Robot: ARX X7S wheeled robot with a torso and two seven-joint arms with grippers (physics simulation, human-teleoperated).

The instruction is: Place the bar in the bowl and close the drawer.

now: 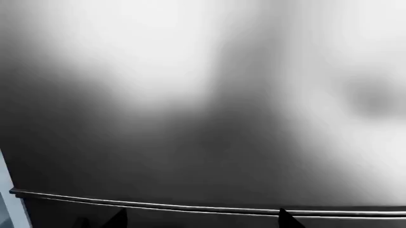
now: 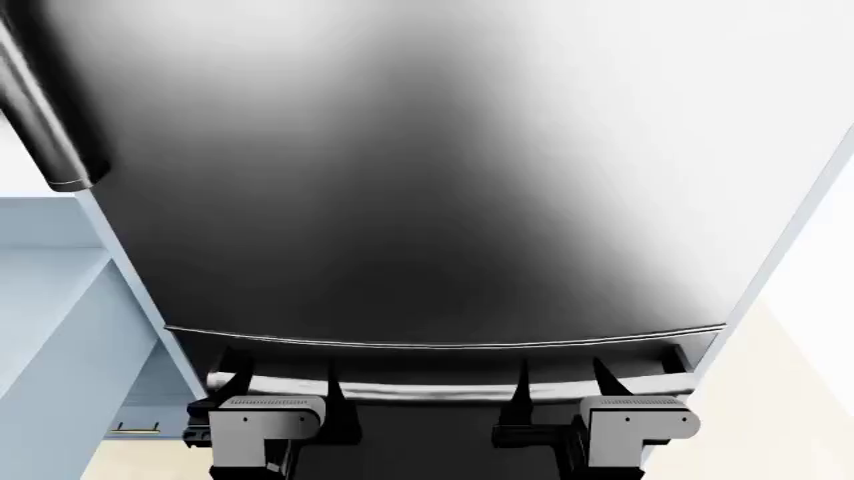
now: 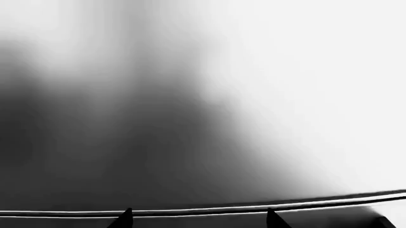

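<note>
The bar and the bowl are out of view in every frame. I cannot pick out the drawer; only a pale blue cabinet side (image 2: 60, 300) shows at the left, with a short brass handle (image 2: 134, 427) low down. My left gripper (image 2: 278, 378) and right gripper (image 2: 563, 380) sit side by side low in the head view. Both point at a large brushed steel appliance front (image 2: 441, 180). Each is open with nothing between its fingers. The left gripper (image 1: 201, 221) and right gripper (image 3: 198, 221) show only dark fingertips, close to the steel panel's horizontal seam (image 1: 209, 208).
The steel front fills nearly all of each view, very close. A dark cylindrical handle (image 2: 47, 120) runs down its upper left edge. A white wall (image 2: 827, 250) borders it on the right, with beige floor (image 2: 787, 400) below.
</note>
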